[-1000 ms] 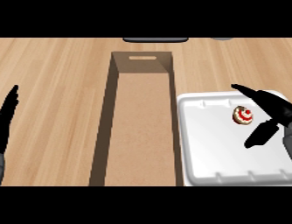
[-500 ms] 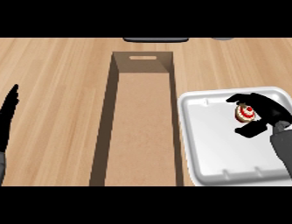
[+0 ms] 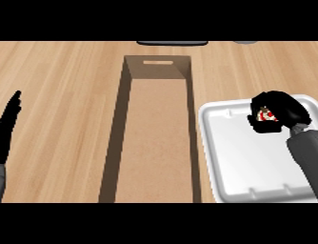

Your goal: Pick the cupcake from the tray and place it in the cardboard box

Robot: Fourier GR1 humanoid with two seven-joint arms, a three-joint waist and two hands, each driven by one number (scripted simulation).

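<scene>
The cupcake (image 3: 266, 114), red and white on top, sits at the upper part of the white tray (image 3: 235, 157) on the right. My right hand (image 3: 285, 110) is curled round it and hides most of it; only a small patch shows between thumb and fingers. The long open cardboard box (image 3: 156, 138) lies in the middle of the counter, left of the tray, with a handle slot in its far wall. My left hand (image 3: 0, 136) rests open at the left edge, fingers up.
The tray's left rim lies right beside the box's right wall. A dark object (image 3: 172, 43) and a grey one (image 3: 244, 42) peek in at the counter's far edge. Bare wooden counter (image 3: 63, 95) spreads between box and left hand.
My right hand came down over the cupcake and its fingers curled round it. The left hand barely moved.
</scene>
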